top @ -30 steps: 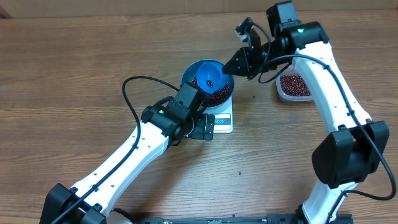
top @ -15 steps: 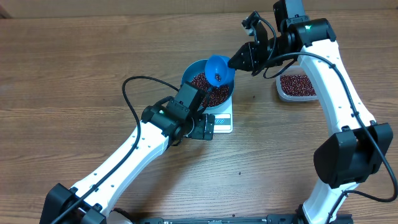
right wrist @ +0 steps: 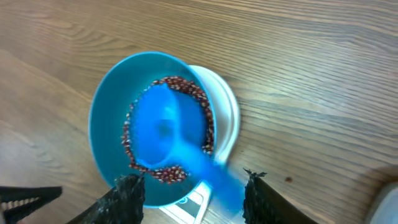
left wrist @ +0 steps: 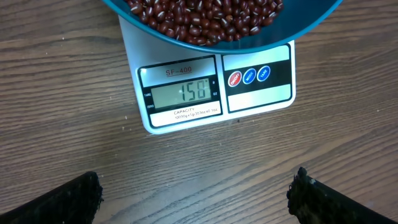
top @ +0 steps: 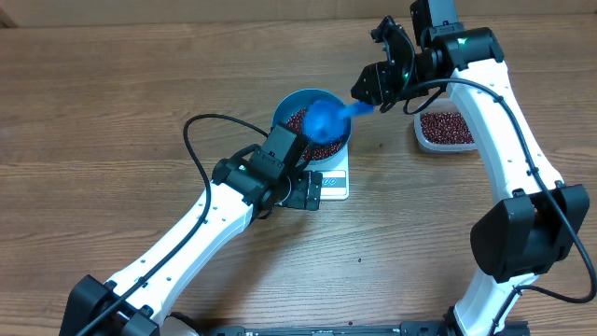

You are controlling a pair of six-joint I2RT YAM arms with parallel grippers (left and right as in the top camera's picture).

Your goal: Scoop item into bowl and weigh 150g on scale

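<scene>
The blue bowl [top: 283, 110] of red-brown beans [top: 324, 148] stands on the white scale [top: 337, 183]. A small blue scoop [top: 326, 118] shows as a blur over the bowl, its handle pointing toward my right gripper [top: 369, 87]. In the right wrist view the gripper [right wrist: 193, 190] is open; the blurred scoop [right wrist: 165, 130] hangs over the beans [right wrist: 180, 84] and its handle runs loose between the fingers. My left gripper [left wrist: 196, 193] is open over bare table in front of the scale [left wrist: 261, 93], whose display reads 150. The bowl [left wrist: 298, 28] overhangs it.
A clear plastic tub [top: 441, 129] of beans sits at the right, under my right arm. A black cable [top: 191, 140] loops over the table left of the bowl. A few stray beans [top: 361, 260] lie on the wood.
My right gripper lifted back toward the upper right and opened. The scoop left its grip and is blurred, dropping over the bowl. The left arm has not moved.
</scene>
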